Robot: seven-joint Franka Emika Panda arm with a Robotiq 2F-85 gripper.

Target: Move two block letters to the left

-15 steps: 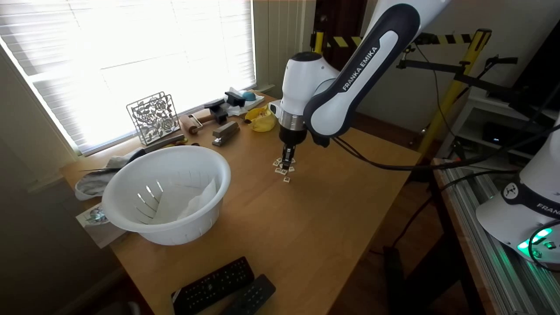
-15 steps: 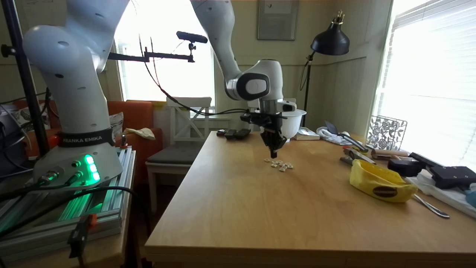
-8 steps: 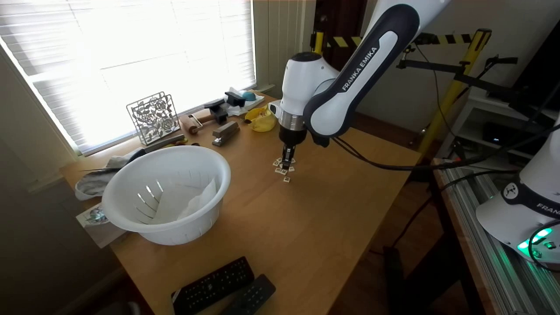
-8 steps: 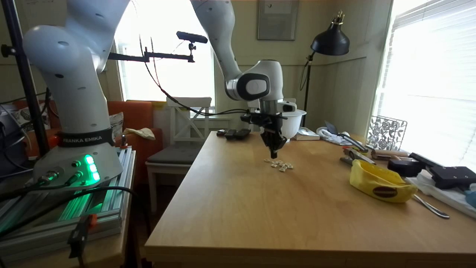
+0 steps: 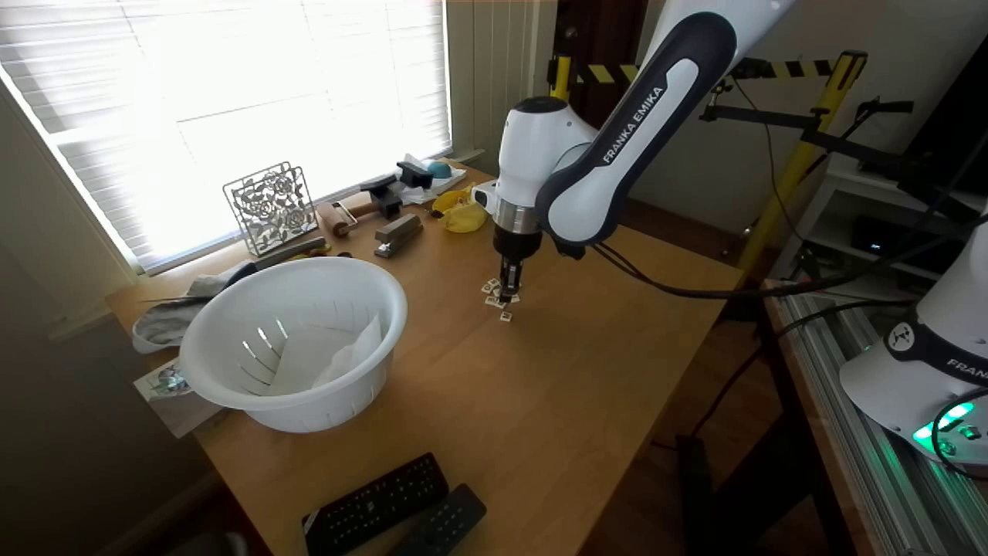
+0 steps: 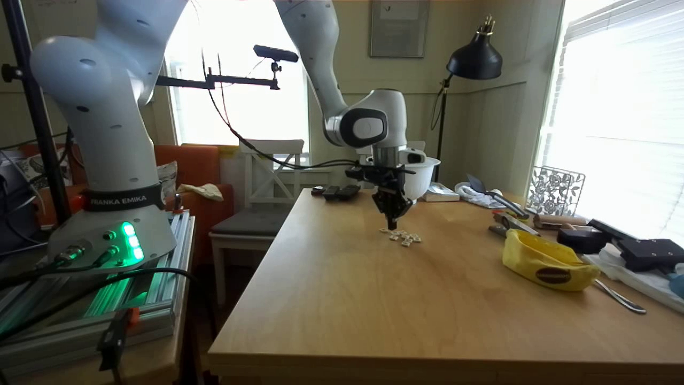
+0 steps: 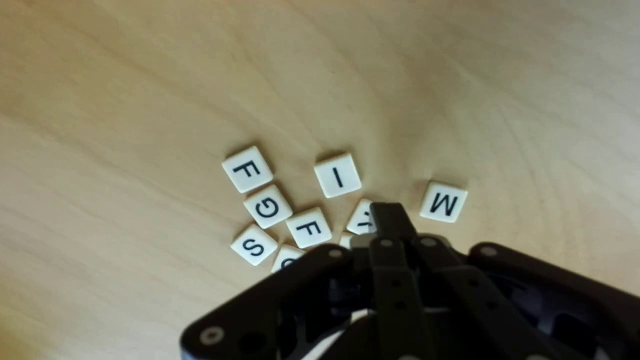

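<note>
The block letters are small white square tiles with black letters on the wooden table. The wrist view shows an F tile (image 7: 248, 169), a G tile (image 7: 268, 206), another F tile (image 7: 309, 228), an S tile (image 7: 254, 245), an I tile (image 7: 338, 175) and an M tile (image 7: 443, 202) apart at the right. A partly hidden tile (image 7: 361, 218) lies beside my fingertips, and others are partly covered. My gripper (image 7: 394, 220) is shut with its fingers together, with nothing seen between them. In both exterior views the gripper (image 5: 506, 296) (image 6: 392, 225) points down just above the tiles.
A white colander bowl (image 5: 309, 413) and black remotes (image 5: 378, 502) stand on the table. A stapler (image 5: 398, 234), a yellow banana-shaped object (image 6: 550, 262) and a metal napkin holder (image 5: 274, 208) are along the window side.
My arm and gripper have come down slightly toward the tiles, with a small shift of the fingertips. The tiles look unmoved.
</note>
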